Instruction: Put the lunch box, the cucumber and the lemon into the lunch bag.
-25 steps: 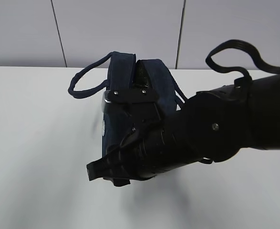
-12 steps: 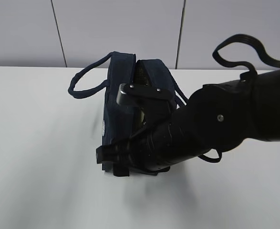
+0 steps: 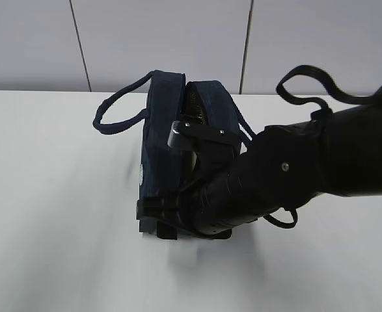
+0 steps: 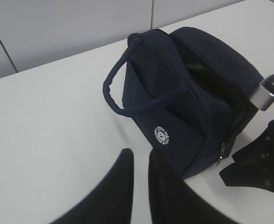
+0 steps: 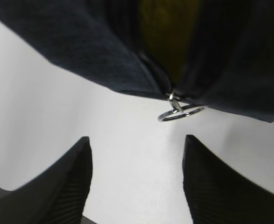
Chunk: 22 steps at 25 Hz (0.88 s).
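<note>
Exterior view: the right gripper (image 3: 153, 209) is hovering at the near end of the lunch bag (image 3: 161, 149), which is standing on the table (image 3: 54, 214).

Left wrist view: the left gripper (image 4: 140, 169) is waiting, fingers nearly together, bag ahead.

Right wrist view: fingers spread wide, the ring pull (image 5: 179, 112) is dangling just ahead, untouched; something yellowish is showing inside.

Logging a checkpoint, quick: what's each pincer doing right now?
Left pincer: nearly closed, holding nothing, beside the bag.
Right pincer: open, empty, near the zip ring.
</note>
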Available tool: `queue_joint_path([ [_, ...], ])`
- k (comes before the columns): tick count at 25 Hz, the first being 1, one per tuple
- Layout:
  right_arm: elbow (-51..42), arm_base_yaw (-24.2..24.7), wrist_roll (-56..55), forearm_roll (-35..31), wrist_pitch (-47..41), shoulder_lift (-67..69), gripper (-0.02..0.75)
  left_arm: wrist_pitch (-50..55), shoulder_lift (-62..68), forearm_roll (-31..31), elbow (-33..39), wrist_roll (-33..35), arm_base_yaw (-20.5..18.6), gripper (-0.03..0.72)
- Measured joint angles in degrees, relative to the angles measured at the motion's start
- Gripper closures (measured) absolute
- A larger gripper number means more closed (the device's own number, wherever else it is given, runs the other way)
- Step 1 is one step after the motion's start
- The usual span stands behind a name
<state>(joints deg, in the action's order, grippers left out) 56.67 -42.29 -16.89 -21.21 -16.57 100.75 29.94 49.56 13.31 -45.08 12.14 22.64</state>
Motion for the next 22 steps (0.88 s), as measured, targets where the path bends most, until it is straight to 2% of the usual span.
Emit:
queue_joint_path([
  [11, 0.0, 0.0, -0.6, -1.6, 3.9, 2.6, 0.283, -0.4, 0.0, 0.1, 0.0, 0.0, 0.0, 0.630],
  [22, 0.0, 2.8, -1.2, -3.2, 5.4, 4.0, 0.283, -0.5, 0.0, 0.1, 0.0, 0.0, 0.0, 0.625],
])
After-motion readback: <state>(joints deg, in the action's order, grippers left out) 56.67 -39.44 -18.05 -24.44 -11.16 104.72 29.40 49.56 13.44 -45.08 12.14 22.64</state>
